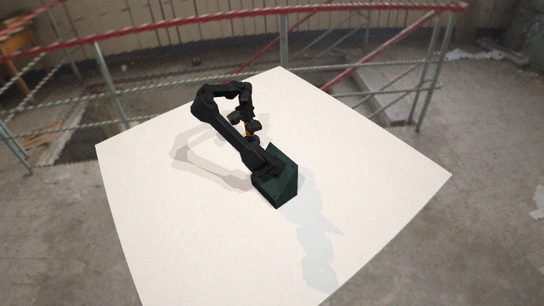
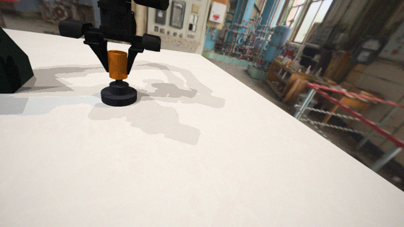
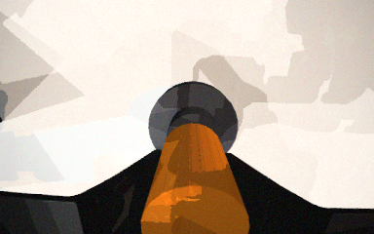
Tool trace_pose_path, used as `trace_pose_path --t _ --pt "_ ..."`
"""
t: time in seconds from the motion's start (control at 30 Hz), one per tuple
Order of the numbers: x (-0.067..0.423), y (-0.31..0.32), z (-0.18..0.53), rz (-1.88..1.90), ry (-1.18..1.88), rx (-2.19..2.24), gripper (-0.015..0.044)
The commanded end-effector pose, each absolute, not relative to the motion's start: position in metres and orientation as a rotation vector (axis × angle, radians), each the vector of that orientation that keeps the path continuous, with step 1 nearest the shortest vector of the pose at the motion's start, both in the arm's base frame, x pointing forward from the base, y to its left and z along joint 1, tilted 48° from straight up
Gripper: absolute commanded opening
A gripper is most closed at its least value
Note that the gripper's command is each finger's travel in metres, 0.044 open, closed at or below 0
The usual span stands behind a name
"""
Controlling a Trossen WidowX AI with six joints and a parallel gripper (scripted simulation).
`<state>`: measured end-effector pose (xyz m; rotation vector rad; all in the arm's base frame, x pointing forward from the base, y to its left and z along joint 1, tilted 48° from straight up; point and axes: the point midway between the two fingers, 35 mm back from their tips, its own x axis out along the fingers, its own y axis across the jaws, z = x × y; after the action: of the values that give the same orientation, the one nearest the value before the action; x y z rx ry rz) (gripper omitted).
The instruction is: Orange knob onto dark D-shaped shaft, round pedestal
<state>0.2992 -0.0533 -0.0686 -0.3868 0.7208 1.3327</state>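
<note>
My gripper (image 2: 118, 69) (image 1: 248, 130) is shut on the orange knob (image 2: 117, 63) (image 3: 196, 180) (image 1: 246, 130), a plain upright cylinder. The knob hangs straight over the dark round pedestal (image 2: 118, 95) (image 3: 161, 117), with its lower end just above the pedestal's raised step. A short piece of the dark shaft (image 2: 118, 80) shows in the small gap under the knob in the exterior view. The wrist view looks down along the knob at the pedestal; the shaft is hidden behind the knob there. In the top view the arm hides most of the pedestal.
The arm's dark green base block (image 1: 278, 180) (image 2: 11, 63) stands near the pedestal on the white table (image 1: 360, 146) (image 2: 238, 153). Red railings (image 1: 240, 13) and a concrete floor surround the table.
</note>
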Motion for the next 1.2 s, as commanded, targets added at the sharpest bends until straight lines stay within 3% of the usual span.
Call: trace_pose_path --t 0.0,0.83,1.17 --pt "0.3006 -0.0541 -0.0679 1.333 0.717 -0.391 0.0" --pt "0.2995 -0.0548 -0.0671 1.333 0.717 -0.391 0.0" --pt "0.3019 -0.0555 -0.0695 1.412 0.579 -0.558 0.0"
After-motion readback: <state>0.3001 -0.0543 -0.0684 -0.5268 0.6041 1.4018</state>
